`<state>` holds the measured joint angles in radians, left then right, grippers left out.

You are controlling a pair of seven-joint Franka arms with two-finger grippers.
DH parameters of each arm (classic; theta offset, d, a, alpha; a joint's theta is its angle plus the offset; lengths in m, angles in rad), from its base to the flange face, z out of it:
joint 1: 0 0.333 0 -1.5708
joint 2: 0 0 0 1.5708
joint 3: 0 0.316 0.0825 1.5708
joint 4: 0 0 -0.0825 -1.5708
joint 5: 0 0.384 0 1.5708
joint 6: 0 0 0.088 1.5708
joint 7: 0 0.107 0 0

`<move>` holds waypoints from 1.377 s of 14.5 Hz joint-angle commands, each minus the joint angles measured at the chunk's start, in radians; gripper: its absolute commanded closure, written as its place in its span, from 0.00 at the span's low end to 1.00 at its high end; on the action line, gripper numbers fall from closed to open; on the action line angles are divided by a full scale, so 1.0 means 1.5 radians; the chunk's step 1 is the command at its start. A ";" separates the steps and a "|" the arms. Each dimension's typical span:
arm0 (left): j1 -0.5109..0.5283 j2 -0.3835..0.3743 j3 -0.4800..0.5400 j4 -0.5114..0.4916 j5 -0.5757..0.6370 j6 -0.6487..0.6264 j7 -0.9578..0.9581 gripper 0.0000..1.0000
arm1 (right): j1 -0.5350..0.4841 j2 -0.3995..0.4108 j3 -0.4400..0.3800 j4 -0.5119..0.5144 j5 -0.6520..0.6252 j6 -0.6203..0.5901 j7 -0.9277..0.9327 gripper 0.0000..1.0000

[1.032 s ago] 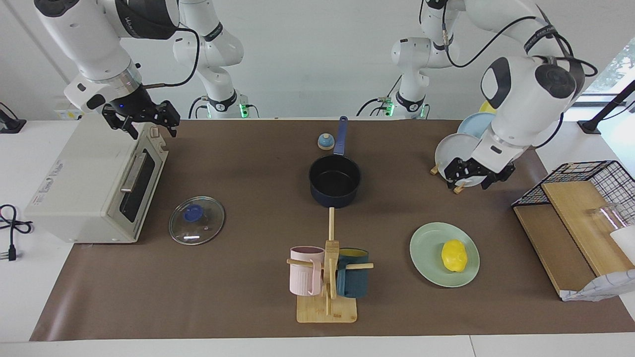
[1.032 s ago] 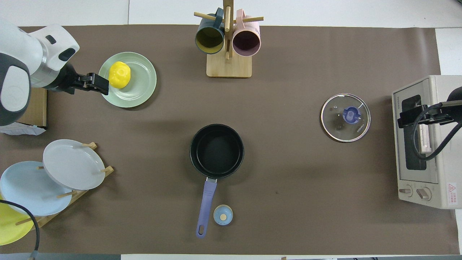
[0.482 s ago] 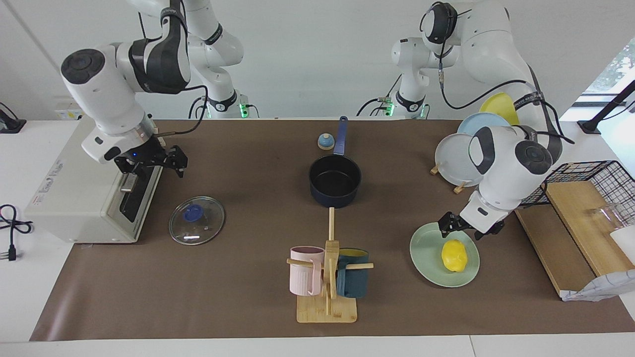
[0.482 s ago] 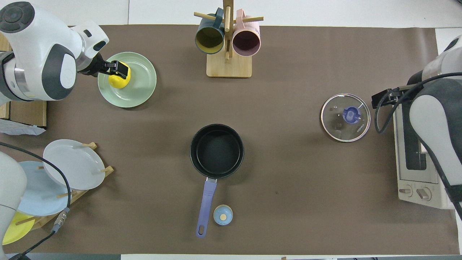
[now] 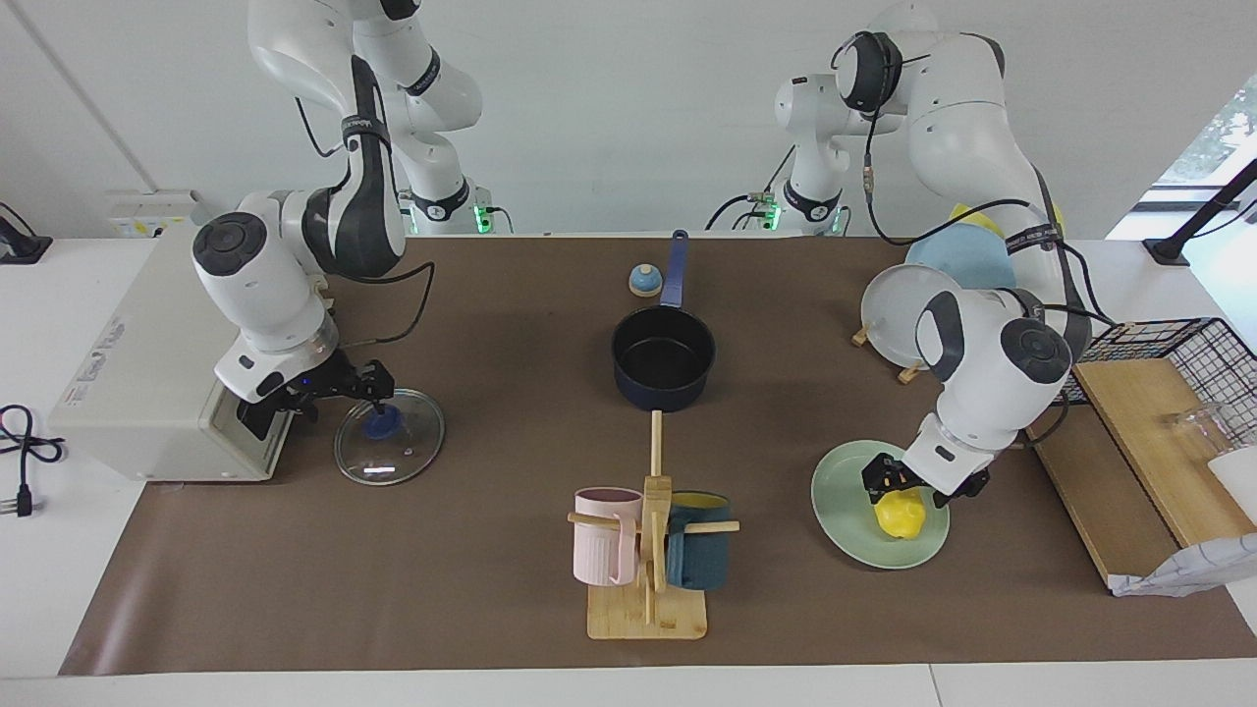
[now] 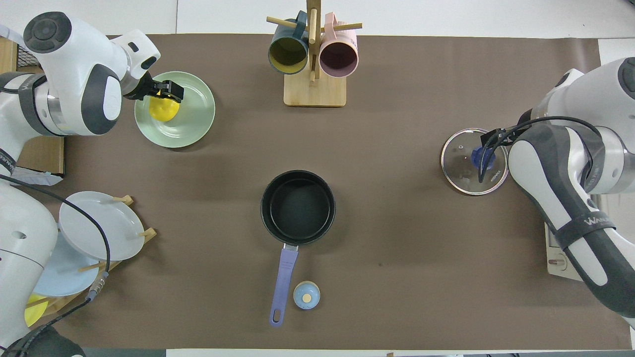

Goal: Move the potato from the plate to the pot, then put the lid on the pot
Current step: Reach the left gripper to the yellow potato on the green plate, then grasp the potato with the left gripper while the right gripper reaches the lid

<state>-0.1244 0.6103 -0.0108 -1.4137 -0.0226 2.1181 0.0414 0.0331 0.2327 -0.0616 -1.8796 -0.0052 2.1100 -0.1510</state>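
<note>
The yellow potato (image 5: 901, 515) (image 6: 162, 110) lies on the mint-green plate (image 5: 843, 491) (image 6: 194, 115) toward the left arm's end of the table. My left gripper (image 5: 910, 485) (image 6: 167, 92) is open and low over the plate, with a finger on each side of the potato's top. The navy pot (image 5: 663, 355) (image 6: 297, 206) stands empty mid-table, its handle pointing to the robots. The glass lid (image 5: 398, 450) (image 6: 464, 173) lies flat beside the toaster oven. My right gripper (image 5: 339, 396) (image 6: 488, 146) is open well above the lid, to the oven side of its blue knob (image 5: 381, 425).
A toaster oven (image 5: 147, 363) stands at the right arm's end. A mug rack (image 5: 648, 550) (image 6: 313, 59) stands farther from the robots than the pot. A blue bell (image 5: 644, 281) sits by the pot handle. A plate rack (image 5: 899, 309) and a wire basket (image 5: 1169, 353) stand near the left arm.
My left gripper came down onto the potato. My right gripper moved from above the toaster oven down toward the lid's knob.
</note>
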 commanded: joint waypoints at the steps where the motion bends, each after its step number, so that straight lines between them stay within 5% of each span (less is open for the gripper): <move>1: -0.001 0.004 0.005 -0.013 0.009 0.031 0.005 0.00 | 0.005 0.004 0.004 -0.029 0.012 0.033 -0.028 0.00; 5: -0.004 -0.005 0.008 -0.070 0.009 0.075 0.004 0.00 | 0.008 0.027 0.005 -0.034 0.012 0.057 -0.031 0.00; 12: -0.003 -0.005 0.006 -0.068 0.008 0.083 0.004 0.01 | 0.010 0.040 0.005 -0.057 0.013 0.088 -0.062 0.00; 14: -0.007 -0.005 0.006 -0.074 0.008 0.098 0.003 0.31 | 0.011 0.040 0.005 -0.059 0.013 0.087 -0.061 0.00; 16: -0.004 -0.005 0.008 -0.074 0.008 0.099 0.004 0.94 | 0.011 0.039 0.005 -0.066 0.013 0.088 -0.061 0.00; 20: -0.006 -0.023 0.006 -0.059 0.002 0.061 0.000 1.00 | 0.010 0.037 0.005 -0.073 0.013 0.085 -0.066 0.00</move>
<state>-0.1253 0.6124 -0.0085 -1.4966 -0.0225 2.2384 0.0414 0.0524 0.2979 -0.0563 -1.9681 -0.0052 2.2184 -0.2124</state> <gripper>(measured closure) 0.344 0.000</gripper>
